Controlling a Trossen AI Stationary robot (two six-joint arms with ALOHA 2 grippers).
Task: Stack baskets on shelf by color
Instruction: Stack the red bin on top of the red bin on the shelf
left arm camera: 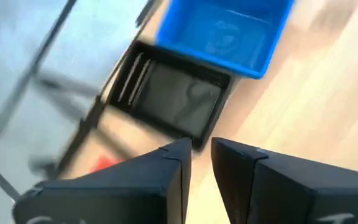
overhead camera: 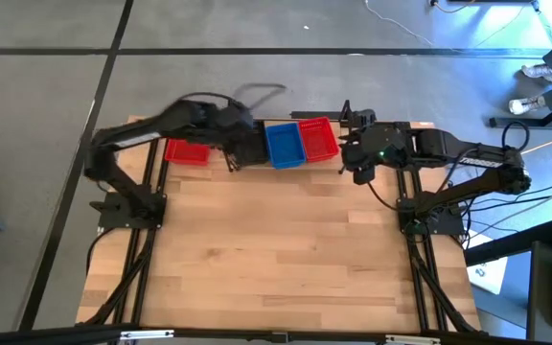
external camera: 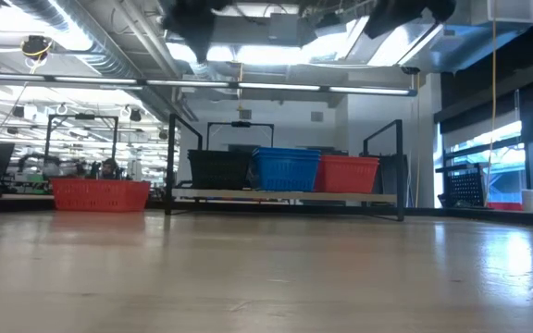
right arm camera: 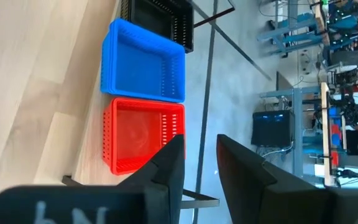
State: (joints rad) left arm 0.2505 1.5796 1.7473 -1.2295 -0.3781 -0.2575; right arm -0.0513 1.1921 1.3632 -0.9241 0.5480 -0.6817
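On the shelf [external camera: 248, 195] at the table's far edge a black basket [overhead camera: 250, 146], a blue basket [overhead camera: 284, 144] and a red basket [overhead camera: 319, 139] stand side by side on their bases. The low view shows the same row: black basket [external camera: 220, 169], blue basket [external camera: 285, 168], red basket [external camera: 346, 173]. A second red basket [overhead camera: 187, 151] sits on the tabletop left of the shelf. My left gripper [left arm camera: 201, 167] hovers above the black basket's near left side, narrowly open and empty. My right gripper [right arm camera: 200, 163] hangs just right of the red basket on the shelf, narrowly open and empty.
Thin black shelf posts [external camera: 170, 162] rise at the shelf's ends. The wide wooden tabletop [overhead camera: 276, 249] lies bare in front of the shelf. Black frame rails [overhead camera: 429, 278] run along both table sides. Cables and room equipment lie beyond the far edge.
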